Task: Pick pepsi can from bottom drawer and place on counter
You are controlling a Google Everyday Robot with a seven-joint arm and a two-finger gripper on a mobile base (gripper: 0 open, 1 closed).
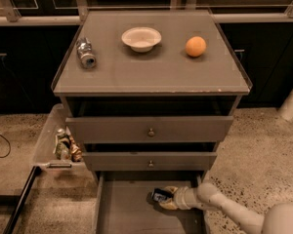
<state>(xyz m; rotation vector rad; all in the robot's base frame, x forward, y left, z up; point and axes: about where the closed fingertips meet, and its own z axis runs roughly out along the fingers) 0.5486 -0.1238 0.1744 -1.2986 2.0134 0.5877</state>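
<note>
The pepsi can (pixel 160 195) is a small dark blue can held just off the floor of the open bottom drawer (pixel 127 213), near its back right. My gripper (pixel 166 199) reaches in from the right on a pale arm and holds the can. The counter (pixel 151 69) is the flat grey-brown top of the cabinet above.
On the counter lie a silver-grey can (pixel 86 53) at the left, a white bowl (pixel 141 38) in the middle and an orange (pixel 196 46) at the right. Two knobbed drawers (pixel 150 130) overhang the bottom drawer. A clear bin (pixel 58 145) with items stands left of the cabinet.
</note>
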